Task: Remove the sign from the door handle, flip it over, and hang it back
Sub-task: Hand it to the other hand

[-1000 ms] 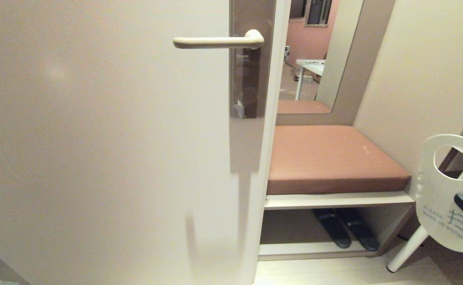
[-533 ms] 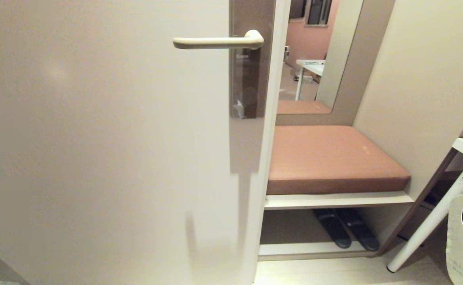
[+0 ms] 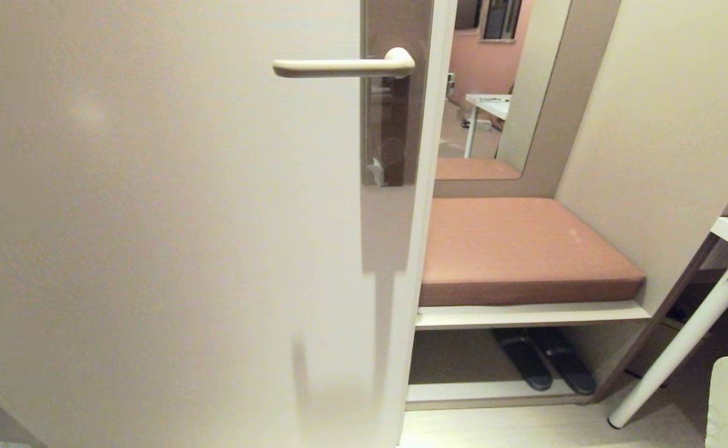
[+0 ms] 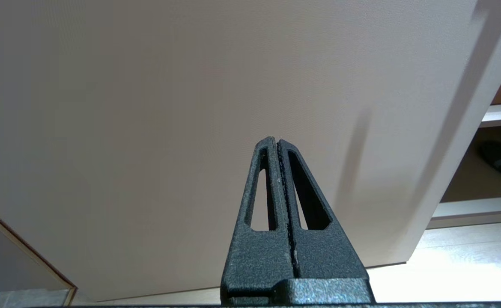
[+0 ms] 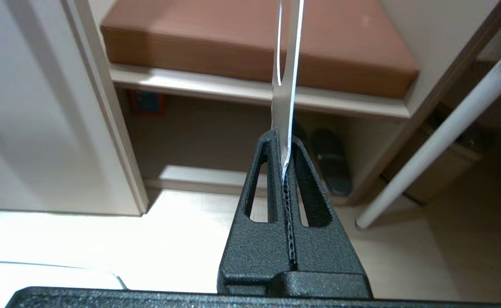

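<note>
From the head camera I see the door handle (image 3: pixel 344 65) bare, its cream lever level across the brown plate (image 3: pixel 395 124), nothing hanging on it. The sign (image 3: pixel 722 404) shows only as a white corner with part of its oval hole at the lower right edge, well apart from the handle and low beside the white table leg (image 3: pixel 681 348). I judge it sits there because it is off the lever and not yet brought back to it; which face is turned my way I cannot read here.

On the left wrist camera, the left claw (image 4: pixel 278 143) is closed on nothing, tips pressed together, pointed at the plain door panel (image 4: pixel 147 107). It looks parked.

On the right wrist camera, the right claw (image 5: pixel 284 141) is clamped on the sign (image 5: pixel 287 64), seen edge-on as a thin strip rising from between the tips over the brown cushion (image 5: pixel 216 38) and shelf (image 5: pixel 242 92). Pinching the bottom end leaves the hole free to slip over the lever.
</note>
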You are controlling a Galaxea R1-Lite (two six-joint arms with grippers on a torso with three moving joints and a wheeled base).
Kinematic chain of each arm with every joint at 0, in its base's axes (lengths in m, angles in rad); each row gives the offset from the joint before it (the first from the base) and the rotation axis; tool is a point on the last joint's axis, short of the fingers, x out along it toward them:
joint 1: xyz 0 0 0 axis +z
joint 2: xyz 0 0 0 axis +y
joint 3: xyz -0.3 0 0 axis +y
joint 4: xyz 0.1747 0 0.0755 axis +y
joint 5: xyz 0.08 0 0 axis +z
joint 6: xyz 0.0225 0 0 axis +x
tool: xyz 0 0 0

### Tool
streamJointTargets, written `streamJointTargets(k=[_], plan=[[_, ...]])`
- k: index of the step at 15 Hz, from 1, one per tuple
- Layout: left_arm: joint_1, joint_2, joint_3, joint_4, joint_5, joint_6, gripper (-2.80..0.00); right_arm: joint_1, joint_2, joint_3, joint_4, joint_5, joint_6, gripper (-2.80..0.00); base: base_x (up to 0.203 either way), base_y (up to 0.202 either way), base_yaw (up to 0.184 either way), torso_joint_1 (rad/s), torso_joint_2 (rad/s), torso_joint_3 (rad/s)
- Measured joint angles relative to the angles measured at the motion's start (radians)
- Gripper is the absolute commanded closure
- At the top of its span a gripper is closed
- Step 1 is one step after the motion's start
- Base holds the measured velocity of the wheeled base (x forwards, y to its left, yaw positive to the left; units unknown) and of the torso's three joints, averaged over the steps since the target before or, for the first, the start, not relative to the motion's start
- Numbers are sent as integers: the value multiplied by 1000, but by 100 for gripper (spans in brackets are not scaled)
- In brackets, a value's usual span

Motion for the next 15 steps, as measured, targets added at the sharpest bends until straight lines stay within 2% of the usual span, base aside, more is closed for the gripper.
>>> streamJointTargets(k=[7, 11, 15], plan=[[0, 0, 0, 0, 0, 0, 0, -20, -182, -1, 19, 52, -3, 0, 0, 0, 0, 0, 0, 0], [0, 0, 0, 0, 0, 1, 0, -21, -222, 0, 52, 54, 6, 0, 0, 0, 0, 0, 0, 0], [0, 0, 0, 0, 0, 1, 0, -21, -229, 0, 69, 39, 80, 0, 0, 0, 0, 0, 0, 0]])
